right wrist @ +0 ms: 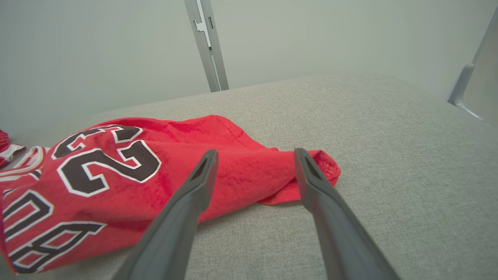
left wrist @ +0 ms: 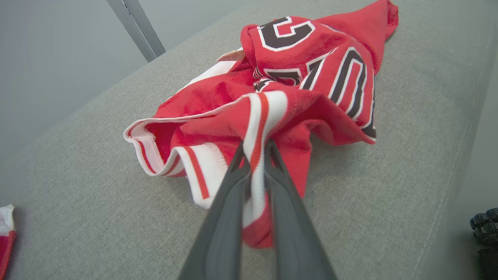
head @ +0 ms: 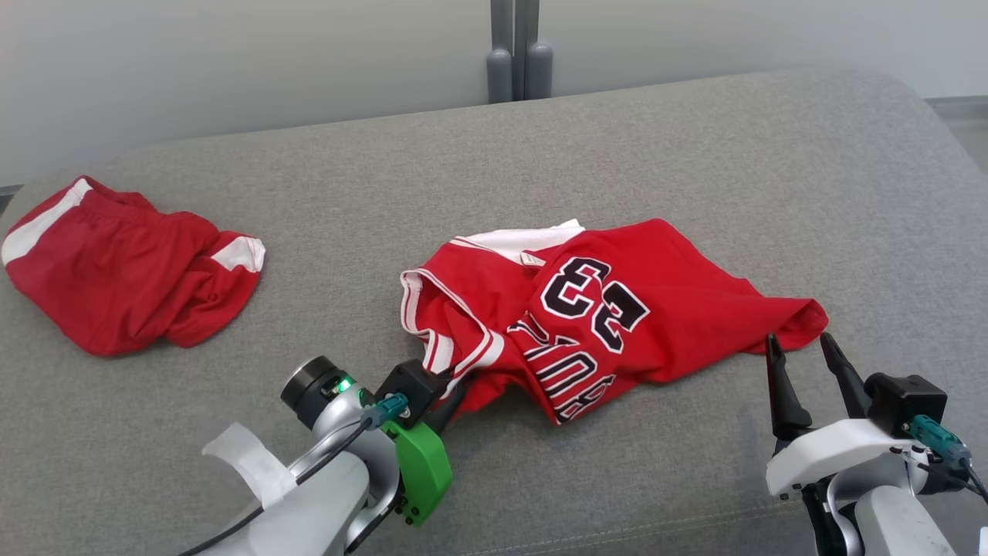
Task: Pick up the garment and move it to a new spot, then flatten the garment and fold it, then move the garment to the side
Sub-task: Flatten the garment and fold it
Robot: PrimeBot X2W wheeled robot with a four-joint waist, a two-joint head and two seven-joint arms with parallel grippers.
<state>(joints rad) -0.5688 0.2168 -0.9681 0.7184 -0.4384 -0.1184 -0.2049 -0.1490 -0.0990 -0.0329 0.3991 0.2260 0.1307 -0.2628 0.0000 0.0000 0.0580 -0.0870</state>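
Red jersey (head: 617,255) with black 23 lies crumpled at middle of grey padded tabletop (head: 695,154). Left hand (left wrist: 255,149) clenched on jersey's white-and-red striped trim at near left edge, cloth pinched between both fingers. Right hand (head: 799,340) released, fingers spread, tips just beside jersey's right corner; contact unclear. Red shorts (head: 123,270) with white stripes bunched at far left, well apart from jersey.
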